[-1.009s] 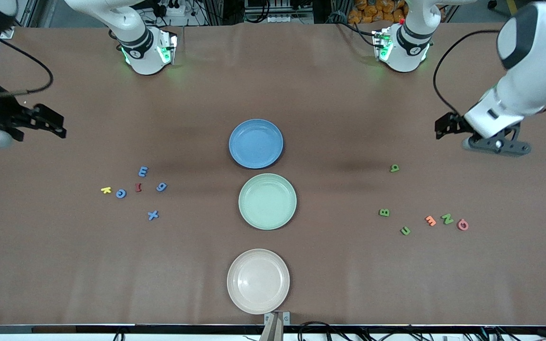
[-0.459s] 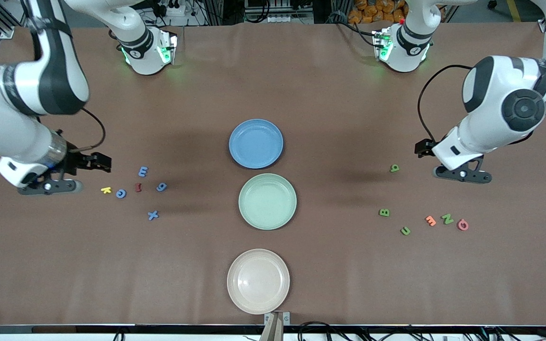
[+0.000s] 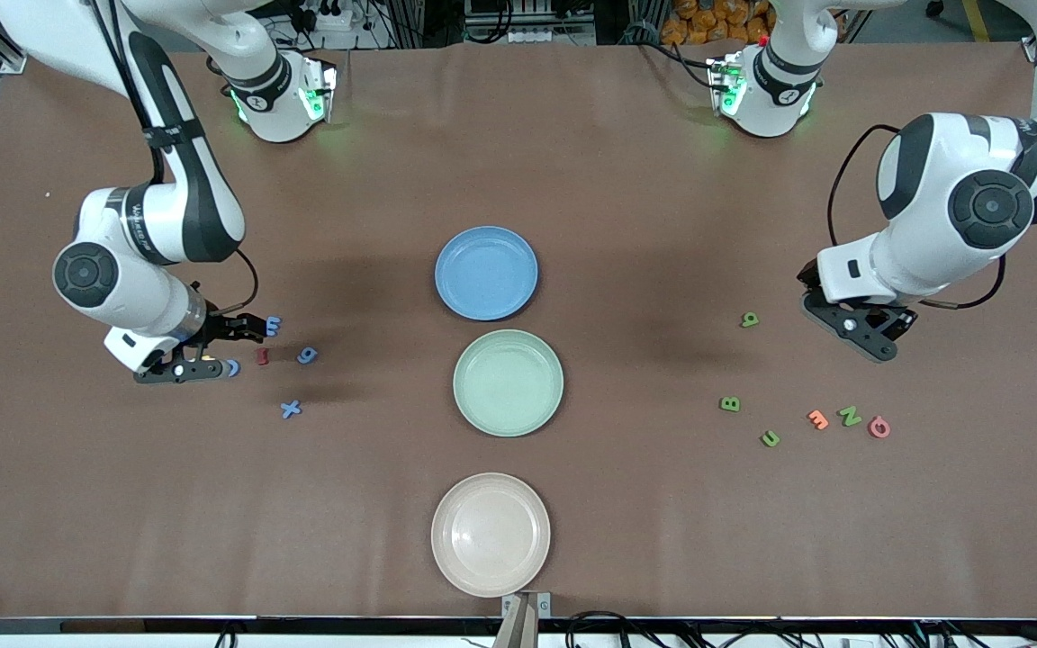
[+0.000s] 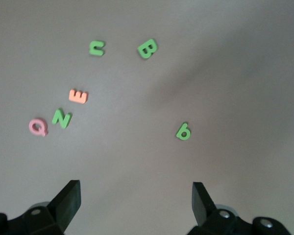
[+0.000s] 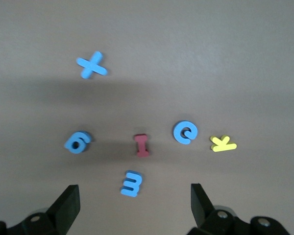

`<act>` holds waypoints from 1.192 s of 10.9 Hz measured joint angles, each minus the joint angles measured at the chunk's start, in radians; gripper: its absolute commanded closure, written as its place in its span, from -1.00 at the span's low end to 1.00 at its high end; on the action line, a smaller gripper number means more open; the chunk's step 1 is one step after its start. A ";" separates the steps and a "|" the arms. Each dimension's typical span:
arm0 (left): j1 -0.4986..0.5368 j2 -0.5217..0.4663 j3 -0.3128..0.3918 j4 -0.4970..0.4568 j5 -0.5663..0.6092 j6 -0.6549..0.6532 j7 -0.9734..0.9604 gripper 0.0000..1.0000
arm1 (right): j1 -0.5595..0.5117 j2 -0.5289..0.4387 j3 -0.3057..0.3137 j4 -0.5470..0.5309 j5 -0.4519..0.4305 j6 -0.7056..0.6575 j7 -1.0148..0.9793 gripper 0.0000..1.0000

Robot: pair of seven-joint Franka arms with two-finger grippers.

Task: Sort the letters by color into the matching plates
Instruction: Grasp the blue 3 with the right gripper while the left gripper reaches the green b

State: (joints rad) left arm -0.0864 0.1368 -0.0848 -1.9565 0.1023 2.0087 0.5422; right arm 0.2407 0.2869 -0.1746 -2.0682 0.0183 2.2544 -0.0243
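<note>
You are dealing with small flat foam letters, which I judge to be very light, soft and low against the bench [image 3: 626, 162]; they will likely skid or flip if a finger nudges them, so come straight down and pinch across the narrowest strokes, edge to edge, with the tips right at the bench surface; the right gripper [image 3: 212, 346] hangs over the blue cluster toward the right arm's end of the bench, fingers [image 5: 68, 205] spread wide and empty, with the blue E [image 5: 131, 183] nearest between them, the dark red I [image 5: 142, 145], blue 6 [image 5: 77, 142], blue C [image 5: 185, 132] and yellow K [image 5: 223, 143] close by, and the blue X [image 5: 91, 65] apart from them; the left gripper [image 3: 852, 324] hovers near the green b [image 3: 750, 319] toward the left arm's end, its fingers [image 4: 68, 203] likewise wide with nothing between them, and the green B [image 4: 147, 48], green u [image 4: 96, 47], green N [image 4: 61, 118], orange E [image 4: 79, 96] and pink Q [image 4: 37, 127] lie scattered nearer the front camera; the blue plate [image 3: 486, 273], the pale green plate [image 3: 508, 382] and the cream plate [image 3: 491, 534] sit in a row mid-bench, all empty; in the front view the right gripper covers the yellow K and part of the blue C, so trust the right wrist view for those; the fingertips themselves are cut off at the edge of both wrist views.
</note>
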 measured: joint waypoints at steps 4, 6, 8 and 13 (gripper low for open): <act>-0.001 -0.015 -0.024 -0.173 0.000 0.211 0.040 -1.00 | -0.050 0.001 0.007 -0.154 0.001 0.192 0.007 -0.54; 0.000 -0.026 -0.024 -0.258 0.000 0.316 0.076 -1.00 | -0.053 0.010 0.039 -0.224 0.002 0.262 0.087 -0.46; 0.000 -0.029 -0.024 -0.344 0.000 0.426 0.141 -1.00 | -0.053 0.020 0.079 -0.235 0.002 0.266 0.184 -0.37; -0.012 0.038 -0.032 -0.430 0.016 0.528 0.165 -1.00 | -0.067 0.070 0.090 -0.236 0.002 0.320 0.211 -0.29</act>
State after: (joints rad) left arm -0.0985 0.1748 -0.1171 -2.3861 0.1180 2.5368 0.7075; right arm 0.1735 0.3568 -0.0845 -2.3038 0.0203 2.5742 0.1865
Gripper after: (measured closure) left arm 0.000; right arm 0.317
